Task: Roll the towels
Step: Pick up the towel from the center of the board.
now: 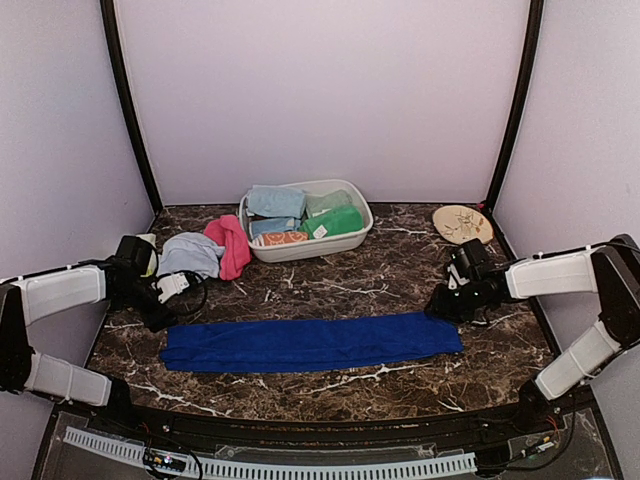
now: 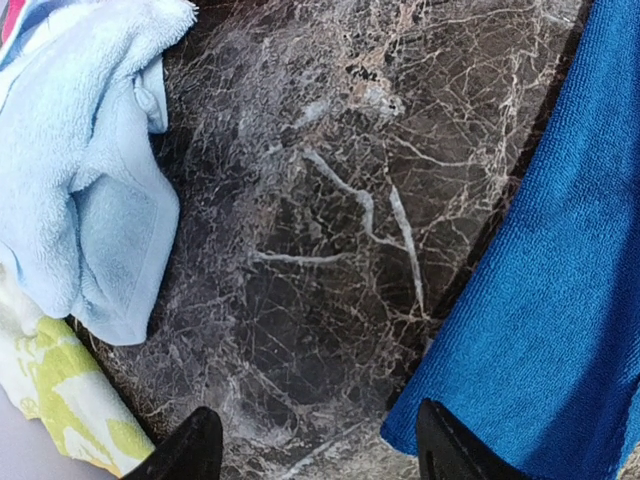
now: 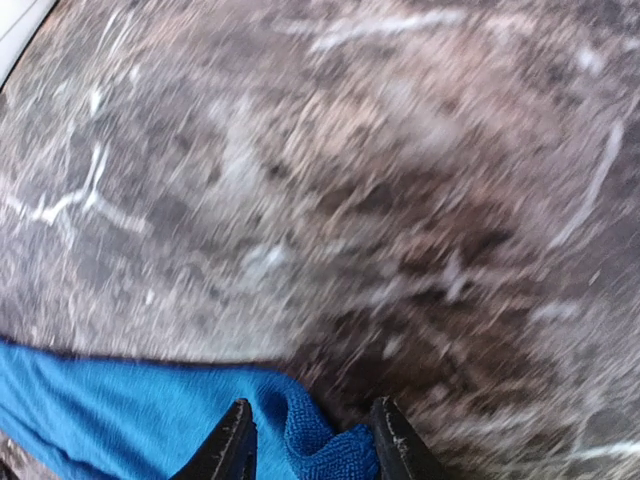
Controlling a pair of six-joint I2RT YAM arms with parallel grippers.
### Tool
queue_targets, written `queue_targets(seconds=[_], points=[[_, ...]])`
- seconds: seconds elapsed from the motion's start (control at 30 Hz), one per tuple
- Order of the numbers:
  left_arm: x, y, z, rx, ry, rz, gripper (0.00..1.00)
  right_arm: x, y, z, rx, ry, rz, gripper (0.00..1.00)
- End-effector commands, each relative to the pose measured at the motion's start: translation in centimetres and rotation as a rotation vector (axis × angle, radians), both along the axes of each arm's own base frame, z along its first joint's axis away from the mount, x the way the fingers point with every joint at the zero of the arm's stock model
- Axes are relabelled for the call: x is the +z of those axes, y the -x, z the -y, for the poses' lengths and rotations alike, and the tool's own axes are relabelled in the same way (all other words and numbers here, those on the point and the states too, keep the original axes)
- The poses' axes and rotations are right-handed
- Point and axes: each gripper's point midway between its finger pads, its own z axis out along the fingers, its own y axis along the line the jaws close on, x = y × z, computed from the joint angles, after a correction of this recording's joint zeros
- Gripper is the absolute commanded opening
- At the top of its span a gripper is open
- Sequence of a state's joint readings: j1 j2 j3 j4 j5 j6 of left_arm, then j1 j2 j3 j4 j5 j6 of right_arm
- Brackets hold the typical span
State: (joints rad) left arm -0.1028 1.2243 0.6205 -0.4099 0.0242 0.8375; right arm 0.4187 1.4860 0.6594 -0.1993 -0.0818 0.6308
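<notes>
Dark veined marble tabletop (image 1: 350, 288), royal blue towel (image 1: 310, 343) flat; lilac walls (image 1: 320, 90).

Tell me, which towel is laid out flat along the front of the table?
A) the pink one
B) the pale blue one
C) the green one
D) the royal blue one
D: the long royal blue towel lies stretched flat on the marble table, while the pink towel and a pale blue towel sit bunched beside the white tub, and the green towel is inside it.
</notes>
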Motion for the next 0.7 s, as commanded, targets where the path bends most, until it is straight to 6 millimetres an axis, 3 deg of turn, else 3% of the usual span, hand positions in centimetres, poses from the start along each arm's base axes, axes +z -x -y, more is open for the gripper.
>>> queue_targets(seconds=[0.0, 0.1, 0.2, 0.33, 0.53, 0.67], points=[[-0.4, 0.2, -0.2, -0.011, -0.011, 0.002, 0.69, -0.9, 3.4, -1.0, 0.046, -0.043, -0.086, 0.37], [-0.5, 0.2, -0.2, -0.013, -0.009, 0.001, 0.69, -1.2, 4.0, -0.9, 0.047, -0.040, -0.099, 0.26], [-0.7, 0.4, -0.1, -0.013, -0.002, -0.011, 0.68, -0.6, 3.6, -0.7, 0.036, -0.029, -0.083, 0.02], [-1.1, 1.4, 1.0, -0.055, 0.047, -0.045, 0.67, 2.1, 1.7, 0.5, -0.002, 0.041, -0.024, 0.00], [-2.0, 2.7, 3.7, -0.124, 0.125, -0.112, 0.66, 5.5, -0.5, 5.0, -0.096, 0.121, 0.021, 0.00], [-2.6, 3.6, 6.3, -0.197, 0.138, -0.163, 0.65, 6.5, -1.2, 8.5, -0.168, 0.150, 0.034, 0.00]])
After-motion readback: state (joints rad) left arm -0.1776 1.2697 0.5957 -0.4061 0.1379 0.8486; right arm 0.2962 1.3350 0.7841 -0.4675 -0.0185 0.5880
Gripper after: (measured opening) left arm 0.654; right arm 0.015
